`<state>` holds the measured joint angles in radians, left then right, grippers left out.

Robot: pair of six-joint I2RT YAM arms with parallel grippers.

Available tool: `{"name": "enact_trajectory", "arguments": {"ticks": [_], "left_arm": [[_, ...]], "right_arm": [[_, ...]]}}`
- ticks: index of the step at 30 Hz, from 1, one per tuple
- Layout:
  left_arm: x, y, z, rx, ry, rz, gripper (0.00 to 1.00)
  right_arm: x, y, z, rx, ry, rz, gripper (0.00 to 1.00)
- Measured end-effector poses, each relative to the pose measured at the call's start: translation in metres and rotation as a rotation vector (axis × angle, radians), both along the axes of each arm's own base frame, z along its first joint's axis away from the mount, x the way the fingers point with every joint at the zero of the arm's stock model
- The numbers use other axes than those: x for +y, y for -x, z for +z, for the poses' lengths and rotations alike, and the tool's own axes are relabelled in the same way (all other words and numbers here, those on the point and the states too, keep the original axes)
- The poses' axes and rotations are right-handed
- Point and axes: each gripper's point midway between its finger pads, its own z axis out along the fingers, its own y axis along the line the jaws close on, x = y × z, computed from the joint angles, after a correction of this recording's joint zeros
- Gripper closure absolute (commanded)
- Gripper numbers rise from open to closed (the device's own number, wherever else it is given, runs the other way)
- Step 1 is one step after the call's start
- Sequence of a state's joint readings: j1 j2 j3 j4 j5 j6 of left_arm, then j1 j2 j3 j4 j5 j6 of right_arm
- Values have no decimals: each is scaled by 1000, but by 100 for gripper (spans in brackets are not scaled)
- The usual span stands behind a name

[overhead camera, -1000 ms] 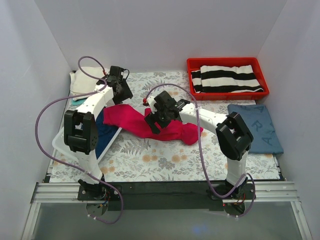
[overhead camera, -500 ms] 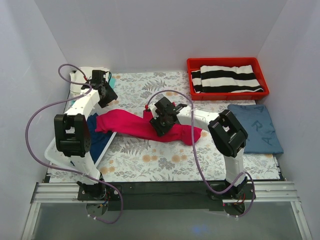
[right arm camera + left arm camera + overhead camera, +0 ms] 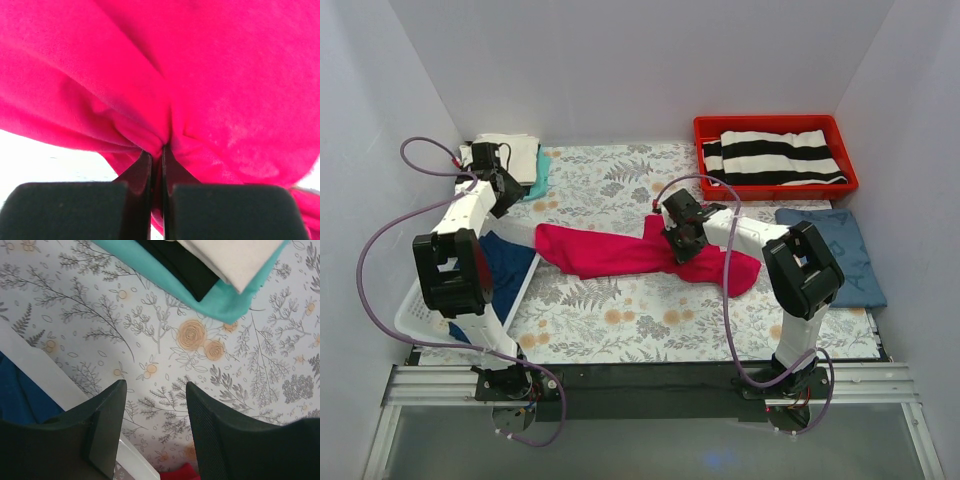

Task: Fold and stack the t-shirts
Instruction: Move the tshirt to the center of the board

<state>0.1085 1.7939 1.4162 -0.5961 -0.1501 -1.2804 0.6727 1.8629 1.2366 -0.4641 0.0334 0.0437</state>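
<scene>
The crimson-red t-shirt lies stretched and rumpled across the middle of the floral table. My right gripper is shut on a bunched fold of it, and the cloth fills the right wrist view around the gripper. My left gripper hangs open and empty over bare table at the back left. Just beyond it is a folded stack: cream t-shirt on black on teal. A navy-blue t-shirt lies in the white basket.
A red tray at the back right holds a black-and-white striped garment. A grey-blue shirt lies flat at the right edge. The basket's white rim runs just left of my left fingers. White walls close in three sides.
My right gripper has shut on the red t-shirt and dragged it to the right, stretching it out. My left arm has swung left, away from the shirt.
</scene>
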Motion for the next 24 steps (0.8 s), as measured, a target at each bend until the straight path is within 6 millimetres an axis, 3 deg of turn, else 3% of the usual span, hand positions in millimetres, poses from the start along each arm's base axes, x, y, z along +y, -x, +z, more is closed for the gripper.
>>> {"name": "enact_trajectory", "arguments": {"ticks": [6, 12, 20, 24], "left_arm": [[23, 13, -8, 61, -39, 79, 51], [48, 26, -17, 135, -62, 163, 51], [75, -19, 7, 54, -99, 215, 52], [77, -40, 12, 10, -90, 204, 52]], "right_arm": [[-52, -12, 0, -13, 121, -135, 99], [-77, -13, 1, -29, 217, -230, 99], [-81, -18, 11, -35, 239, -261, 99], [-78, -22, 16, -45, 229, -263, 99]]}}
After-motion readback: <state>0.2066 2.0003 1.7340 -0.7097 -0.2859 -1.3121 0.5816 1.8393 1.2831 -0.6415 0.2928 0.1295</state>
